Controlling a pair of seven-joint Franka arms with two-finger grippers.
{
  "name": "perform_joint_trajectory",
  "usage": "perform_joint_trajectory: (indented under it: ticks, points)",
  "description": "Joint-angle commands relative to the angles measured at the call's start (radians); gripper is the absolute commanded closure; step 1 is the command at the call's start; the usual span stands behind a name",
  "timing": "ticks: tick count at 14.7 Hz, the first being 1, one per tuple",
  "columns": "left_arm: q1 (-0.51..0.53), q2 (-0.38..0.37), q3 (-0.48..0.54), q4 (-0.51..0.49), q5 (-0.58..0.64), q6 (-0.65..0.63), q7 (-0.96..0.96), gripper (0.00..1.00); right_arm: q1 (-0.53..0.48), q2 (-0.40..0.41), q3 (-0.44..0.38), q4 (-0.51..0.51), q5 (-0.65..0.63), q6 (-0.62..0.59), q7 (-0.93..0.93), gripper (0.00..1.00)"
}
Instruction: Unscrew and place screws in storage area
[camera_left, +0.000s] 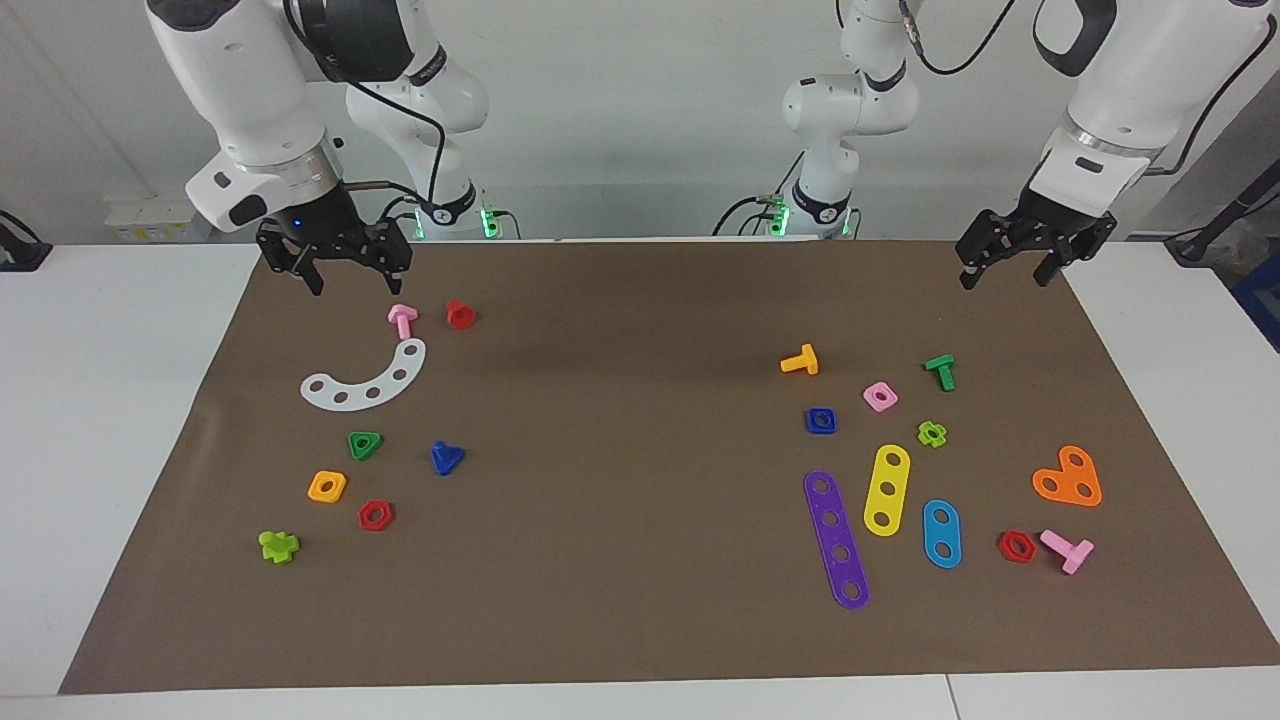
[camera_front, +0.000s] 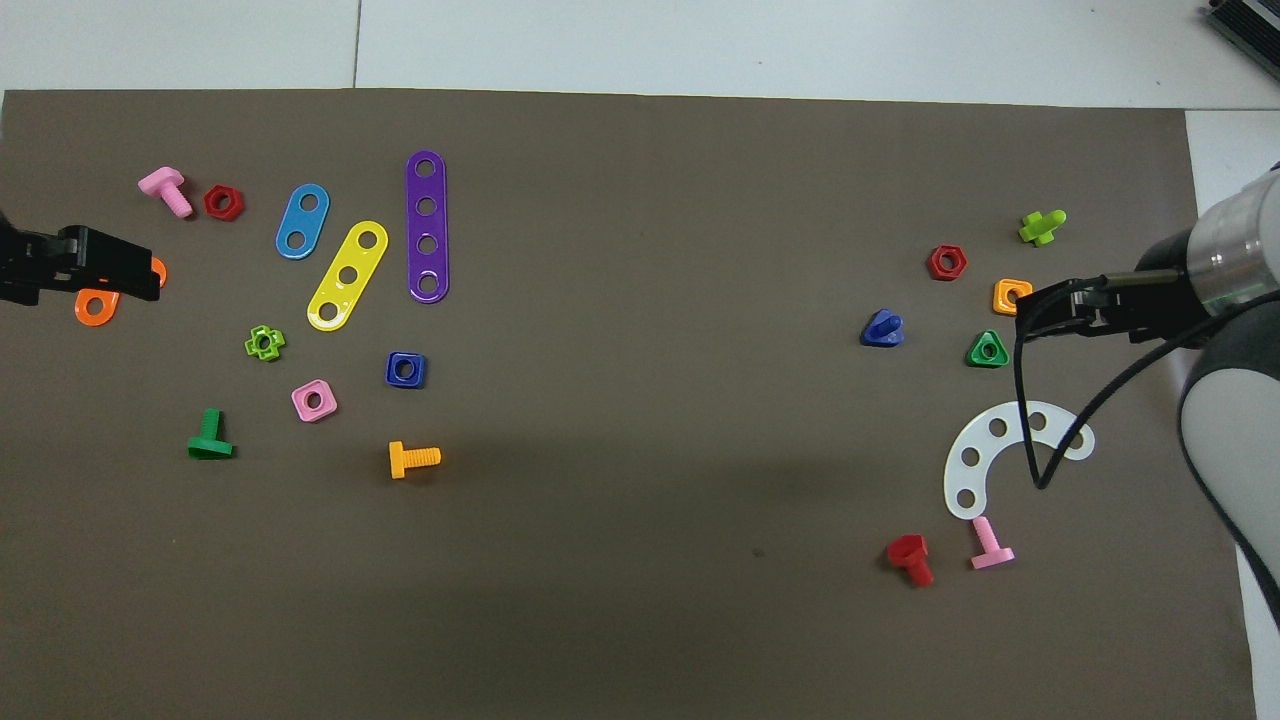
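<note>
The royal-blue bolt (camera_left: 446, 458) with a triangular head lies free on the brown mat, beside the green triangular nut (camera_left: 364, 445), at the right arm's end. It also shows in the overhead view (camera_front: 883, 329). My right gripper (camera_left: 355, 275) hangs open and empty above the mat at the right arm's end, near the green triangular nut and the blue bolt. My left gripper (camera_left: 1005, 278) hangs open and empty above the mat, about midway along the left arm's end. The bare middle of the mat (camera_left: 620, 430) holds nothing.
Near the blue bolt lie a white curved plate (camera_left: 365, 380), a red bolt (camera_left: 460, 314), orange (camera_left: 327, 486) and red (camera_left: 376, 515) nuts and a lime bolt (camera_left: 278, 546). At the left arm's end lie a blue square nut (camera_left: 820, 420), several coloured plates, nuts and bolts.
</note>
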Motion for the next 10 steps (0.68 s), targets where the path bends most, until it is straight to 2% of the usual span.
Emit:
perform_joint_trajectory:
  ticks: [1,6,10]
  points:
    - [-0.001,-0.001,0.007,0.004,-0.009,-0.010,0.028,0.00,-0.013,-0.008,0.004,0.002,0.024,-0.015,-0.033,0.00]
    - [-0.010,-0.012,0.007,-0.014,-0.007,-0.012,0.028,0.00,-0.003,-0.003,0.008,0.014,0.008,-0.025,-0.034,0.00]
    - [-0.019,-0.039,0.002,-0.074,-0.006,-0.006,0.030,0.00,-0.003,-0.008,0.008,0.003,0.011,-0.023,-0.034,0.00]
